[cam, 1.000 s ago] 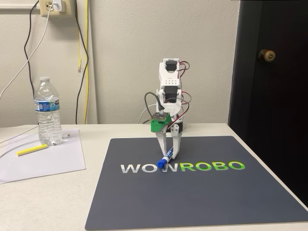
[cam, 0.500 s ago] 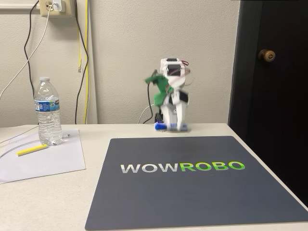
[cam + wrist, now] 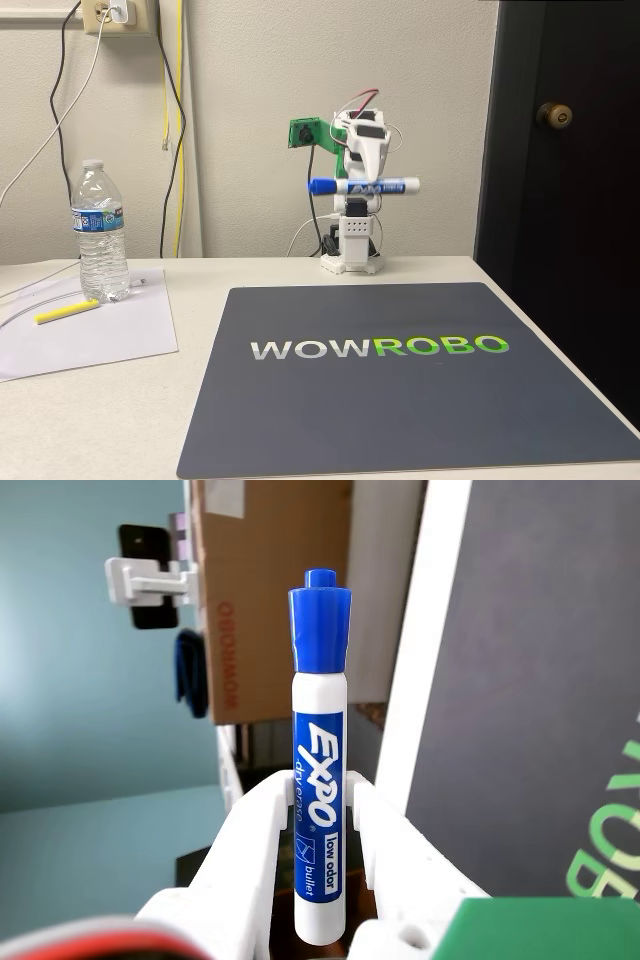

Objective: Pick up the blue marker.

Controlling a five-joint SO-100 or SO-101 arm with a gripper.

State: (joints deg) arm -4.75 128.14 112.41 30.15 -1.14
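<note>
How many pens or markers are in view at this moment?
2. The blue marker is held level in the jaws, high above the table; the wrist view shows it clamped. A yellow highlighter lies on the white paper beside the water bottle.

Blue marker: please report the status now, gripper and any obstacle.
Gripper shut on the blue marker. Marker level, high above the mat, cap toward the left in the fixed view. Nothing in the way.

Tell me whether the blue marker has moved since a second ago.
Yes. The blue marker has left the dark mat and gone up and back; the gripper holds it level in the air, above the arm's base.
</note>
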